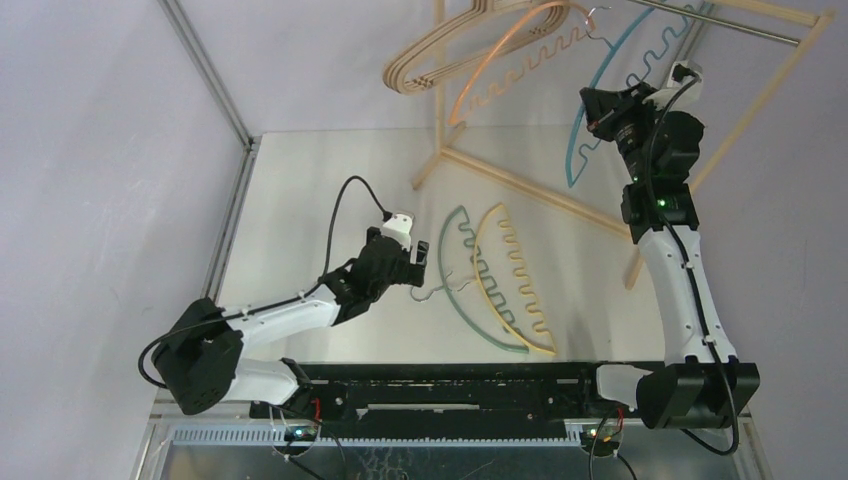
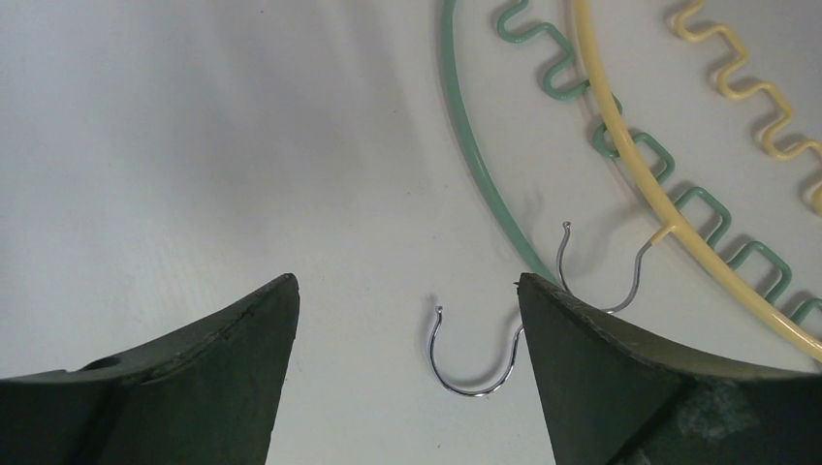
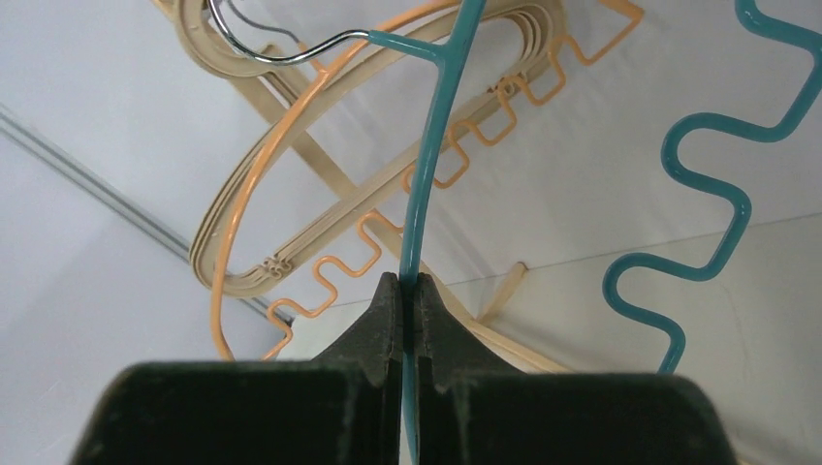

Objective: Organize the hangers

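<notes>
Left hand [image 2: 407, 291] is hovering low over the bench [image 1: 300, 200], its dark wedge-shaped fingers [image 2: 223, 378] spread wide and gripping nothing. In the left wrist view, two thin bare-metal wire hooks [image 2: 472, 390] are lying just ahead of that hand, one inside the gap and the other by the right finger.

The hooks are leading to two thin arched hangers lying flat just beyond and to the right of the hand: a green hanger [image 2: 475, 165] and a yellow hanger [image 2: 630, 160]. Both are smooth coated wire with square-wavy notched edges, and they are overlapping.

The bench is showing as a pale, matte, smooth sheet.

Right hand [image 3: 409, 286] is raised well above the bench, its fingers pressed together and pinching the arc of a teal hanger [image 3: 424, 194]. That hanger's wavy edge is running off to the hand's right, and its steel hook [image 3: 291, 56] is sitting above the hand.

Beyond that hand, an orange hanger [image 3: 262, 155] of the same wavy kind is hanging. A bundle of smooth beige wooden hangers [image 3: 320, 232] is hanging there too.

In the top view, all three are hanging at the pale wooden rack [image 1: 440, 110] with its metal rod [image 1: 745, 27].

Plain grey-white walls are closing in the far side.
</notes>
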### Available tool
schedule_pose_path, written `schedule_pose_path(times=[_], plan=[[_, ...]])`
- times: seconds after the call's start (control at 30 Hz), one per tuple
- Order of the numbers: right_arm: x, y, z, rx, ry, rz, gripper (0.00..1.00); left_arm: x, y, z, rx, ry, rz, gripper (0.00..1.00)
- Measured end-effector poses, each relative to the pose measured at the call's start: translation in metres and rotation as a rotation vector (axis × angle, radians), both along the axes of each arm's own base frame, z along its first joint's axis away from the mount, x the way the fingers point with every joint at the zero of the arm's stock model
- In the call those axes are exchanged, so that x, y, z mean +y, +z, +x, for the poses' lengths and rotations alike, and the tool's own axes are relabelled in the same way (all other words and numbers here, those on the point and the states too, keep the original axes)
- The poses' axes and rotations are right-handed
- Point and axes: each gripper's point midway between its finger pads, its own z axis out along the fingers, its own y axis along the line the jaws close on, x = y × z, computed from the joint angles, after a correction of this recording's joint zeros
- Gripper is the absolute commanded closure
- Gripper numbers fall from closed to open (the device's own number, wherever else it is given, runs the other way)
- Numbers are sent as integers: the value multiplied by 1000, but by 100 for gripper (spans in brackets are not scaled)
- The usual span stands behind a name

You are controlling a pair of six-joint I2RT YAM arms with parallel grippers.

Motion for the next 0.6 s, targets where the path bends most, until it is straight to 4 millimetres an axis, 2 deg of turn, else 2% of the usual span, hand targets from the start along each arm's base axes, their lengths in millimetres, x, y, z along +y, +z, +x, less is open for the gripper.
schedule_pose_path(times=[0.17,0.33,0.47,0.6], plan=[[-1,13,-9,-39,0,-12,100,-1,-7,0,13,-3,11,12],[-9,19,-8,-57,-32,-11,100,-2,-7,0,12,-7,7,12],[-22,19,5,-61,-84,-5,100,-2,-7,1,13,-6,8,12],[-39,10,26,-45,-128,6,100,-1,-6,1,10,-5,9,12]])
